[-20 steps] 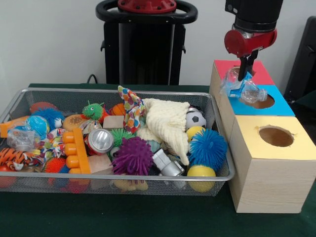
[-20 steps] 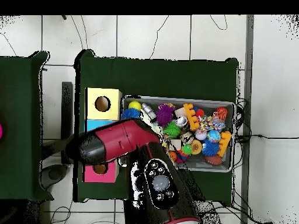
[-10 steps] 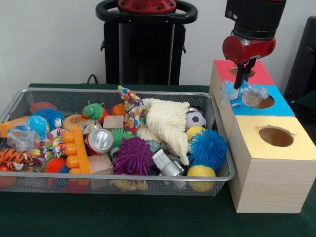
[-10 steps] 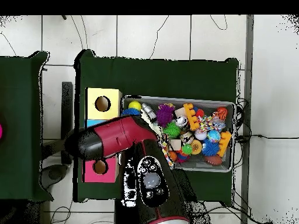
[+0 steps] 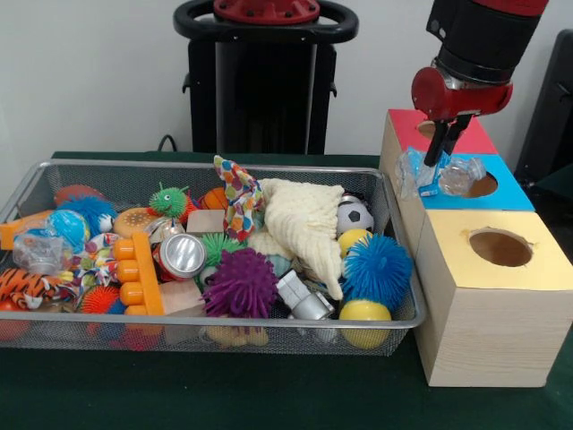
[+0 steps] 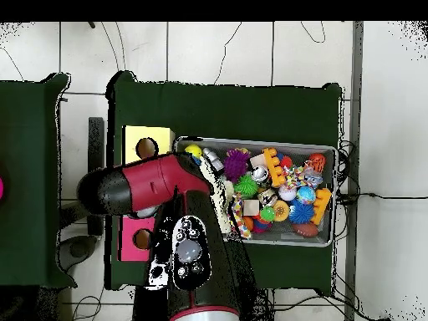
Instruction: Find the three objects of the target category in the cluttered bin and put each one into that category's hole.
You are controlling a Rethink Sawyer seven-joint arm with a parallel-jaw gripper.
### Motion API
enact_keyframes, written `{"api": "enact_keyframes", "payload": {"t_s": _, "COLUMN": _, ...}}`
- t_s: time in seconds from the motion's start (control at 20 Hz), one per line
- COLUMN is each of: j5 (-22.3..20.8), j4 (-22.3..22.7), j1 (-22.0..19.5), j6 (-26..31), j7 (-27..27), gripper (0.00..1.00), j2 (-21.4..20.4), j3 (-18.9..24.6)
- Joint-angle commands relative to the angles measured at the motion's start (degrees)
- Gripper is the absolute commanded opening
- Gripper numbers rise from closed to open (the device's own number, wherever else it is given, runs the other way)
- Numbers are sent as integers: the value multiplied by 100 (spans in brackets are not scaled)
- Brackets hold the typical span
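Note:
The silver wire-mesh bin (image 5: 107, 165) stands on the green table, packed with toys; it also shows in the overhead view (image 6: 328, 150). My gripper (image 5: 438, 158) hangs over the pale wooden box with the blue surround (image 5: 506, 194). It is shut on a crumpled clear plastic bottle (image 5: 452, 174) with a blue label. The bottle lies tilted across the left edge of the blue surround, and its right end overlaps the round hole (image 5: 484, 185). In the overhead view my arm (image 6: 155, 188) hides the gripper, the bottle and the blue box.
A red-surround box (image 5: 407, 125) stands behind the blue one and a pale-yellow-surround box (image 5: 537, 264) in front. The bin holds spiky balls (image 5: 240, 282), a cream cloth (image 5: 303, 224), a can (image 5: 182, 254), orange bricks (image 5: 136, 273) and a small soccer ball (image 5: 354, 215).
The bottle has gone from hanging tilted under the gripper to lying lower and flatter on the blue surround. My arm has shifted slightly to the right in the front view.

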Motion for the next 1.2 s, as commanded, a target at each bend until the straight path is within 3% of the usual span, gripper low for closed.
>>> {"api": "enact_keyframes", "payload": {"t_s": 0.05, "j5": 119, "j4": -721, "j1": 84, "j6": 392, "j7": 1775, "gripper": 0, "j2": 757, "j3": -471}}
{"api": "enact_keyframes", "payload": {"t_s": 0.65, "j5": 344, "j4": -1149, "j1": 247, "j6": 446, "j7": 1948, "gripper": 0, "j2": 1204, "j3": -607}}
{"api": "enact_keyframes", "payload": {"t_s": 1.2, "j5": 921, "j4": -1606, "j1": 488, "j6": 1307, "j7": 2164, "gripper": 0, "j2": 1681, "j3": -815}}
